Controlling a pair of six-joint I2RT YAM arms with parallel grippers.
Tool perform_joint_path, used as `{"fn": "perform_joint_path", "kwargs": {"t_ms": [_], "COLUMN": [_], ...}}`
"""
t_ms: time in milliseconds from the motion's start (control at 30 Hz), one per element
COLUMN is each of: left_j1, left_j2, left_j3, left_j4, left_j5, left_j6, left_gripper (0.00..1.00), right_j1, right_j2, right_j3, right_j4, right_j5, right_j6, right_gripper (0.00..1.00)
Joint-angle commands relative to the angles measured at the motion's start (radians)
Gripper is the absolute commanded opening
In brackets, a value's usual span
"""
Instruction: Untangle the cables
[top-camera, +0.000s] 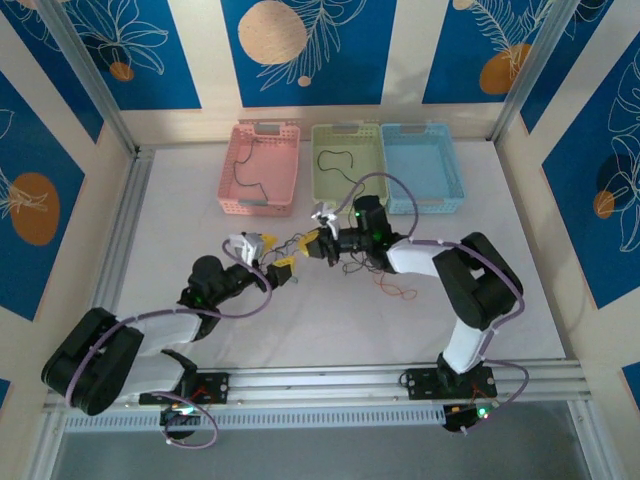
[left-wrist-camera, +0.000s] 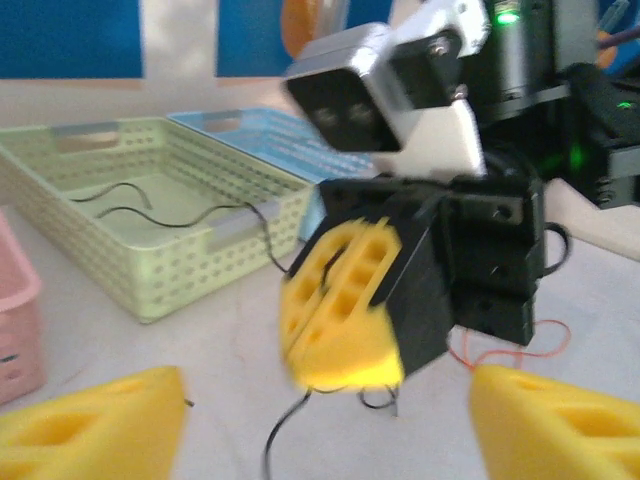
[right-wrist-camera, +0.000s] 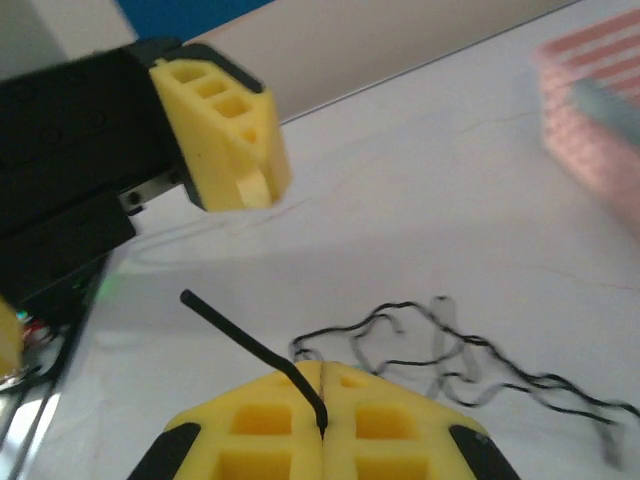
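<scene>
Between jaws of the clenched right end effector (right-wrist-camera: 322, 425) sits a black cable (right-wrist-camera: 250, 345); the left end effector (left-wrist-camera: 325, 430), opposite, is released. Pink basket (top-camera: 232, 160) and green basket (top-camera: 318, 165) hold one each; the tangle (right-wrist-camera: 450, 360) beyond remains.

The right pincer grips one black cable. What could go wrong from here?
The right pincer is shut on the black cable near its free end, so a pull may let it slip out. That cable seems to run into the tangle, and pulling may tighten it. The open left pincer sits very close, so the two could collide.
</scene>
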Motion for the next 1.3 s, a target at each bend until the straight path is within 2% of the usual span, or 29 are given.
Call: {"fn": "perform_joint_path", "kwargs": {"t_ms": [0,133,267,400,533,767,900,1100,1267], "left_j1": [-0.005,-0.006,-0.008,-0.02,-0.069,-0.111,-0.109,-0.074,-0.074], "left_j2": [-0.088,-0.186,-0.202,-0.133,-0.029,0.131,0.206,0.329,0.426], "left_j3": [-0.005,-0.001,0.035,0.107,0.188,0.317,0.444,0.588,0.704], "left_j4": [-0.095,-0.246,-0.359,-0.465,-0.544,-0.651,-0.762,-0.868,-0.939], "left_j5": [-0.228,-0.443,-0.485,-0.44,-0.325,-0.198,-0.159,-0.049,-0.016], "left_j6": [0.012,0.053,0.115,0.167,0.23,0.259,0.209,0.036,-0.101], "left_gripper": [0.82,0.84,0.83,0.81,0.8,0.77,0.76,0.72,0.67], "right_j1": [-0.045,-0.077,-0.097,-0.125,-0.133,-0.142,-0.144,-0.143,-0.137], "right_j2": [-0.077,-0.119,-0.126,-0.111,-0.093,-0.08,-0.08,-0.093,-0.094], "right_j3": [-0.075,-0.135,-0.144,-0.124,-0.094,-0.079,-0.08,-0.091,-0.091], "right_j4": [0.121,0.19,0.191,0.148,0.071,0.046,0.049,0.062,0.063], "right_j5": [0.118,0.272,0.347,0.377,0.446,0.454,0.447,0.445,0.445], "right_j6": [0.075,0.108,0.144,0.188,0.201,0.224,0.228,0.225,0.216], "right_gripper": [0.0,0.0,0.0,0.0,0.0,0.0,0.0,0.0,0.0]}}
